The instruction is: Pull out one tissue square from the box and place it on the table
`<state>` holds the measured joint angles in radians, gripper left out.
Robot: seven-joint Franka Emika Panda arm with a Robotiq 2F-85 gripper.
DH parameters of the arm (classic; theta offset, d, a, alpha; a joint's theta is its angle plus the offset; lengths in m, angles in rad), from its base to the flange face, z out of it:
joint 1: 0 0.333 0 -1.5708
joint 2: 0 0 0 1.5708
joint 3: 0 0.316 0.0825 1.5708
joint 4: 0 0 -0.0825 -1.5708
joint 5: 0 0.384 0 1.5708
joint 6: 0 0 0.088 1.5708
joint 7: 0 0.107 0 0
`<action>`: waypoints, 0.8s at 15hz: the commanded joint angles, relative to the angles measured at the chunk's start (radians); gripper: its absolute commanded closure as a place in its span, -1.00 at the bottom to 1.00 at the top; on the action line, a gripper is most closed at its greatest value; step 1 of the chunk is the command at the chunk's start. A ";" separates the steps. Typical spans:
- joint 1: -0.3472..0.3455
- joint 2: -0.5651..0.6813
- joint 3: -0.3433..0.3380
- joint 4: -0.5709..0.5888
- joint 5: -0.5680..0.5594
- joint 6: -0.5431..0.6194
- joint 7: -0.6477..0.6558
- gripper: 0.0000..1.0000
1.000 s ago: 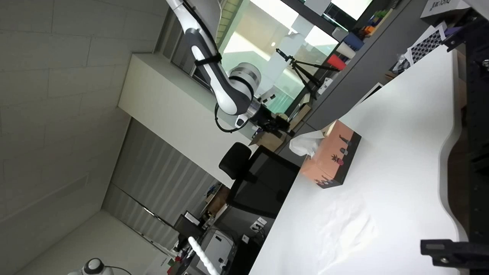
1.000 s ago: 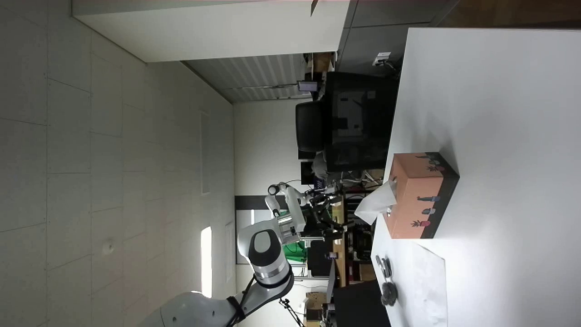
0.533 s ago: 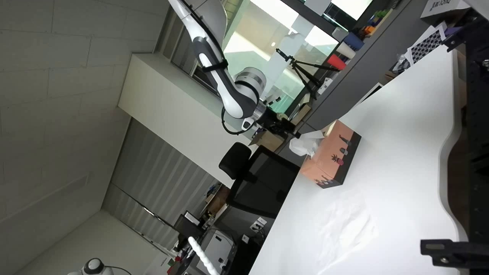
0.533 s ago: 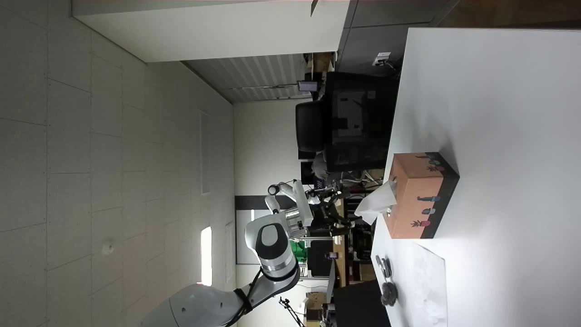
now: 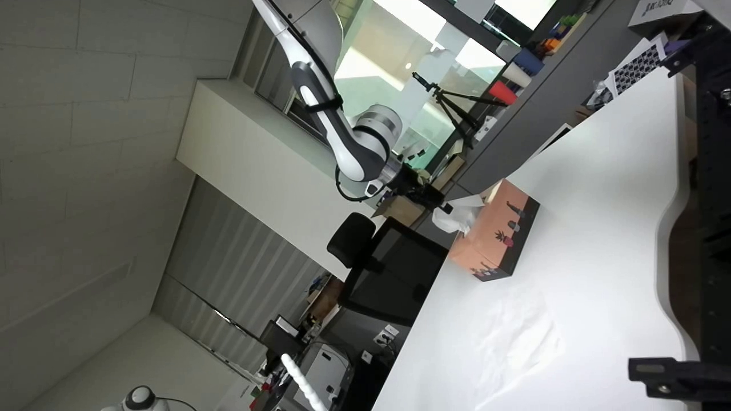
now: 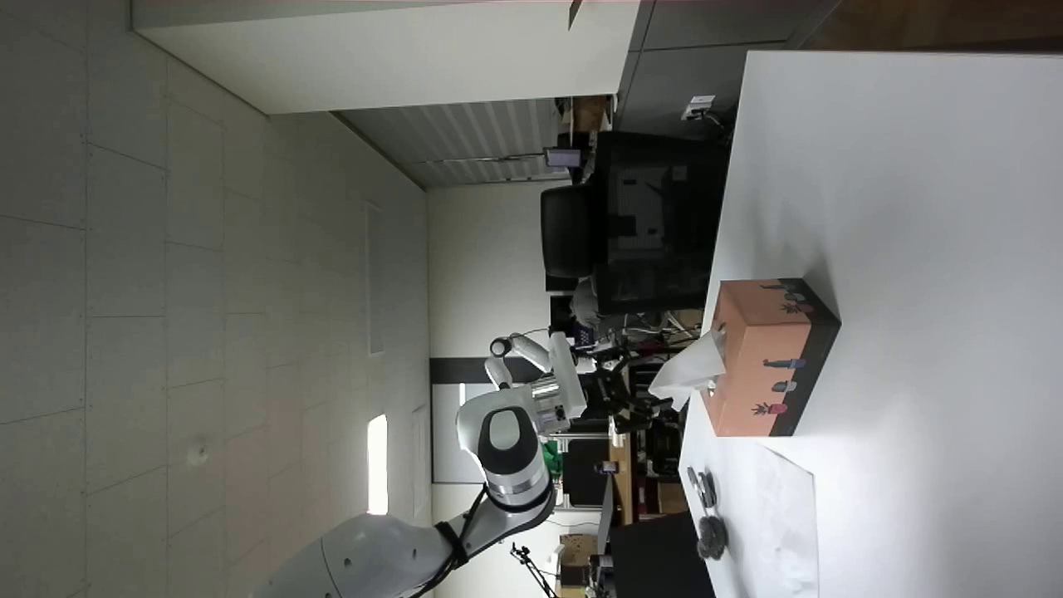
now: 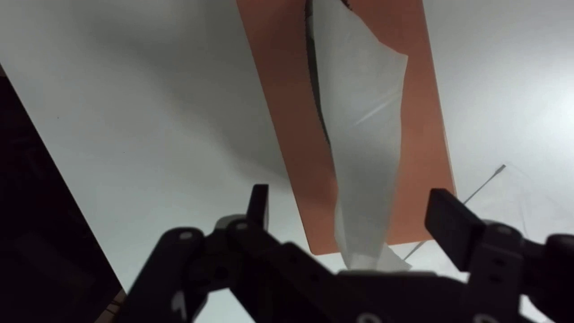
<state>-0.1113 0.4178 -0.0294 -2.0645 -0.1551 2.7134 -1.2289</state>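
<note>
Black mesh: a chair [image 5: 394, 274] in an exterior view stands past the edge of the white table [image 5: 617, 188], well apart from the gripper [image 5: 445, 206]; a tripod [image 5: 438, 93] stands farther off behind it. A wrinkled pale sheet [image 5: 519, 348] lies beside the box [image 5: 485, 240], lower than the gripper. Along this line of sight the gripper overlaps the tissue square [image 5: 457, 217]; contact cannot be judged.

In an exterior view, small dark items [image 6: 712, 538] show near the table's edge, to one side of the gripper; too small to name. Printed plants [image 6: 783, 386] on the box's side are visible here, out of sight in the wrist view.

Wrist view: slot [image 7: 314, 76] visible; fingers [image 7: 448, 224] spread wide. The tissue square rises from the slot toward the gripper and appears between the fingers, a gap on either side. The gripper's body covers one end of it.
</note>
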 commanded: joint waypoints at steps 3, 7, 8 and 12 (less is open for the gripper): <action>-0.023 0.012 0.021 0.021 0.015 0.020 0.067 0.11; -0.035 0.012 0.028 0.030 0.033 -0.004 0.085 0.66; -0.039 0.011 0.032 0.031 0.039 -0.016 0.087 0.79; -0.056 -0.014 0.050 0.028 0.083 -0.076 0.080 1.00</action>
<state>-0.1440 0.4192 -0.0049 -2.0582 -0.0954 2.6934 -1.1730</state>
